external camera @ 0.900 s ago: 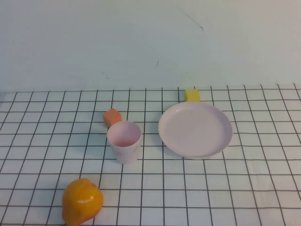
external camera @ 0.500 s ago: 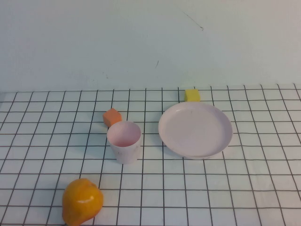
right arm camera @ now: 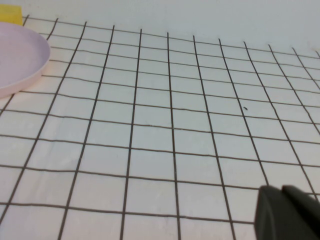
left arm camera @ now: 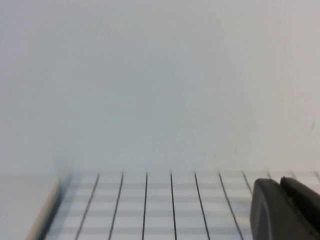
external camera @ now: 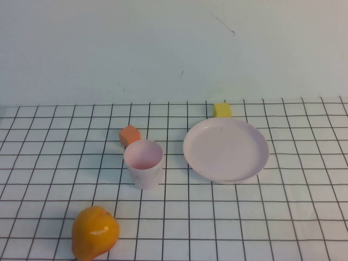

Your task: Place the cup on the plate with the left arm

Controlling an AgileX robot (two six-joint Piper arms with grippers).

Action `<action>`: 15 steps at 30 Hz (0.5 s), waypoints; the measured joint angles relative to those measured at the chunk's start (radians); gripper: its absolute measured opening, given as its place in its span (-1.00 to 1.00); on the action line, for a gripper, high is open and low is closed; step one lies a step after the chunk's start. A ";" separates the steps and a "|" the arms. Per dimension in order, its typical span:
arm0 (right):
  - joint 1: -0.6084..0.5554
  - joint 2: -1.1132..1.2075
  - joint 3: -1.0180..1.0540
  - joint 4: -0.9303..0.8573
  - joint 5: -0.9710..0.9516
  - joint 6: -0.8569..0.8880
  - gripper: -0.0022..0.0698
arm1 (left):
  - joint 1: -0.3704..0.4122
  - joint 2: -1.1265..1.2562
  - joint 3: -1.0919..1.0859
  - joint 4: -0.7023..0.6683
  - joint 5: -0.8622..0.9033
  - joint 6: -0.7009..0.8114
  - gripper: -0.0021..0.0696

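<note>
Left pincer (left arm camera: 285,210) closed, off cup (external camera: 143,163).

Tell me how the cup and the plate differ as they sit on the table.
The cup is tall and narrow; the plate is wide and shallow. The cup stands nearer the robot's left, the plate to its right, apart. An orange block sits behind the cup, a yellow block behind the plate. Both are pale pink and empty.

We see the orange fruit (external camera: 94,232) cut off by the high view's lower edge, and the plate (right arm camera: 20,57) cropped in the right wrist view.
</note>
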 joint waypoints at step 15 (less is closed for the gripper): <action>0.000 0.000 0.000 0.000 0.000 0.000 -0.95 | 0.000 0.000 0.000 0.001 -0.544 0.000 -0.95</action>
